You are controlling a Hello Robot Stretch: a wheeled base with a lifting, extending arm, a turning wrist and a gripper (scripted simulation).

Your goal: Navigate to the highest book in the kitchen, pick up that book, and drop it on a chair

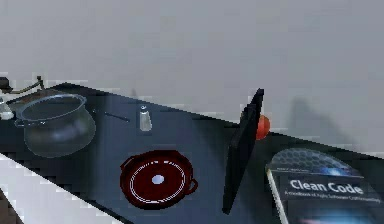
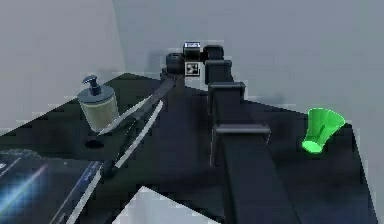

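**Reaching for the book**

The arm [image 2: 235,140] is stretching over the dark counter [image 2: 320,185], its pincer [image 2: 115,150] hanging near the book [image 2: 40,185], which is lying flat at the counter's near edge. I cannot tell whether the pincer is holding anything. The pick-up is seemingly under way, and the next move is calling for the pincer to line up with the book's edge.

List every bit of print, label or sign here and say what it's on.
Book cover: a white title line, with smaller print under it that is too small to read.
White squares: black marks, no words.
Nothing else carries print.
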